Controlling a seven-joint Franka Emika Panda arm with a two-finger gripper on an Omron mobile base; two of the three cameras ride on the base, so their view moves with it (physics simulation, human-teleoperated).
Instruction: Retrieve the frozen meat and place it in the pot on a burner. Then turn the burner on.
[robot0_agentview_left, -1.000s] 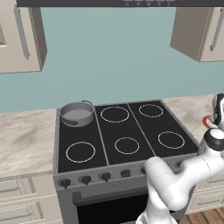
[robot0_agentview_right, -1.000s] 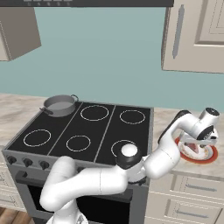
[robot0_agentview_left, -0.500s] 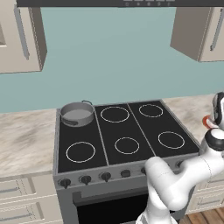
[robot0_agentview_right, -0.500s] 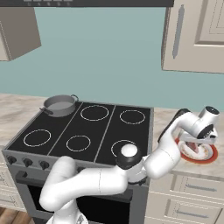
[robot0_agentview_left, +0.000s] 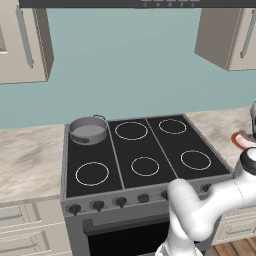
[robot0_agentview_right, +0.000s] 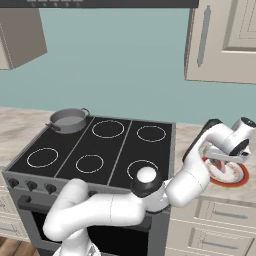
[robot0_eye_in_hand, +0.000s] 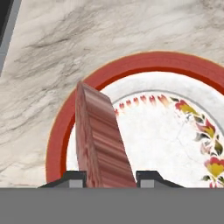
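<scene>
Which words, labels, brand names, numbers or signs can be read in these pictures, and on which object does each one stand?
None: no readable text appears in any view.
Plate: a painted floral border and red rim, no letters.
Cooktop: white ring marks, no numbers.
Stove knobs: no readable markings, too small to tell.
Frozen meat and pot: no labels.

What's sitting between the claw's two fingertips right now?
The frozen meat, a reddish slab over the red-rimmed plate, sits between the claw tips in the hand view.
</scene>
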